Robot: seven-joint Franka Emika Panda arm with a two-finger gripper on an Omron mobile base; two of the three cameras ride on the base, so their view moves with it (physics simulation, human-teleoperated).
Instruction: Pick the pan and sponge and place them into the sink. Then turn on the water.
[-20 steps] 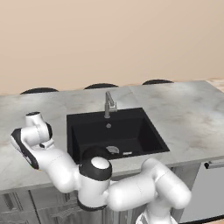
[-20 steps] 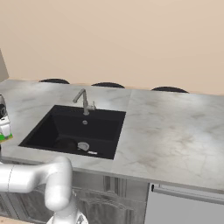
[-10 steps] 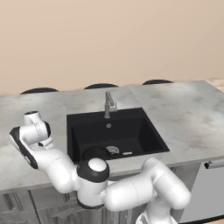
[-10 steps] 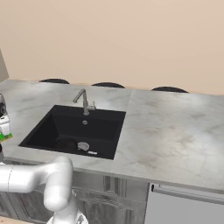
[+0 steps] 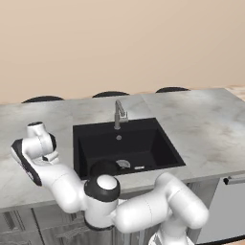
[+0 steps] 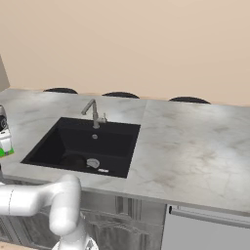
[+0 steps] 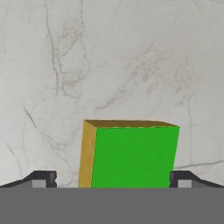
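- Broadly, a pale grey marble-veined counter (image 5: 206, 124) runs across the room in front of a plain beige wall (image 5: 119, 43), with grey cabinet fronts (image 6: 122, 210) below it.
- Three dark rounded shapes (image 6: 119, 94) show just behind the counter's far edge; what they are cannot be told.
- A large rectangular matte black sink (image 5: 158, 139) is sunk into the counter, with a small grey metal faucet (image 5: 118, 114) standing at the middle of its back rim.
- A small round black frying pan (image 5: 103, 167) lies inside the basin near its front left corner, just beside the round silver drain (image 5: 123, 163).
- The white robot arm bends out to the left of the sink, over the counter there.
- In the hand view, the two-finger gripper (image 7: 113, 181) points down at the marble, its dark fingertips (image 7: 41, 179) wide apart on either side of a small rectangular sponge (image 7: 131, 155) with a bright green face and a yellow layer along one side.
- The fingertips flank the sponge; whether they press it cannot be told.
- In the right base view the green of the sponge (image 6: 5, 152) shows at the far left edge, under the hand, left of the basin.
- To the right of the sink the counter stretches wide and bare to its front edge.
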